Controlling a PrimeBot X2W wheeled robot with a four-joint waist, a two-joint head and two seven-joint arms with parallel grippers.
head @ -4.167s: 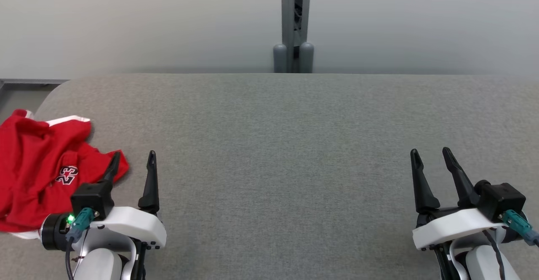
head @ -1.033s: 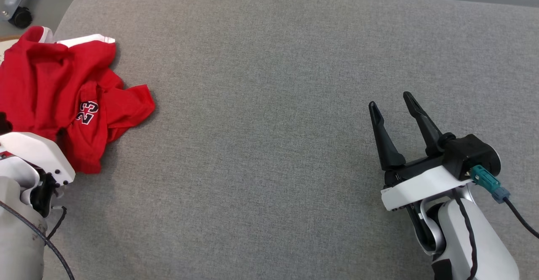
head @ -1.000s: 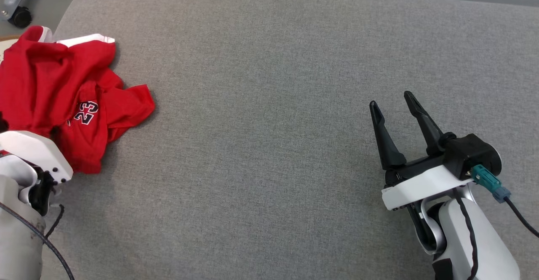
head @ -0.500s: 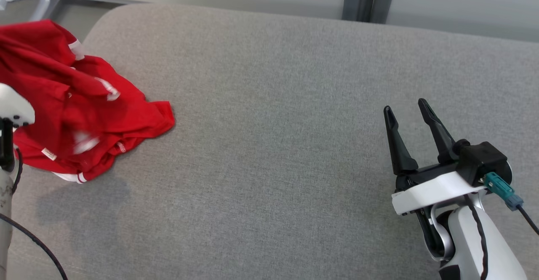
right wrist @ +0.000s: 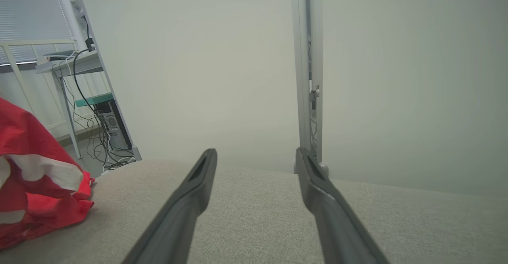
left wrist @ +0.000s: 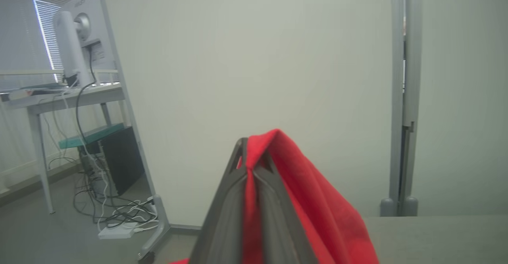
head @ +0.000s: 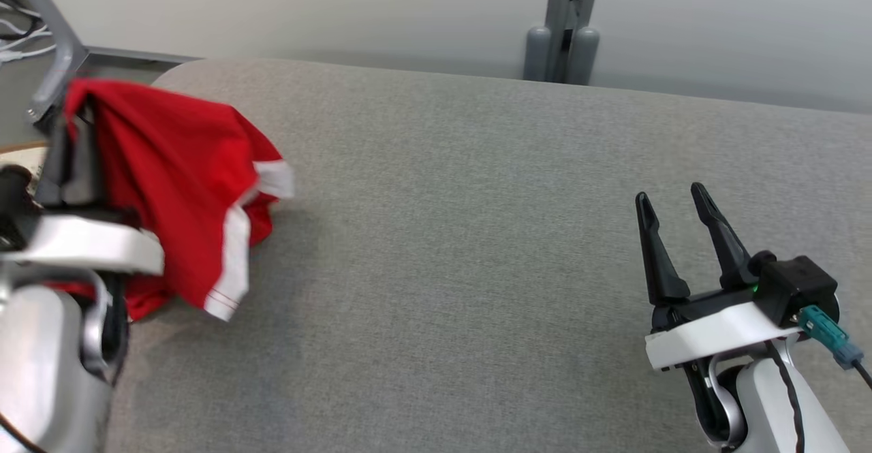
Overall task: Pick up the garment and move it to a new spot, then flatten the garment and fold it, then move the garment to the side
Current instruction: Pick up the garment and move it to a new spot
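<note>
Head view: your left hand [head: 71, 126] holds the red garment [head: 184, 160] partly raised at the desk's [head: 443, 248] left end, and your right hand [head: 671, 194] waits with fingers apart. Left wrist view: fingers together, clamped on cloth. Right wrist view: the garment's bottom rests on the desk. You've started the pickup; moving, flattening and folding remain.

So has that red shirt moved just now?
Yes: the shirt has been lifted up from the grey table's left end and hangs from the shut left gripper.
</note>
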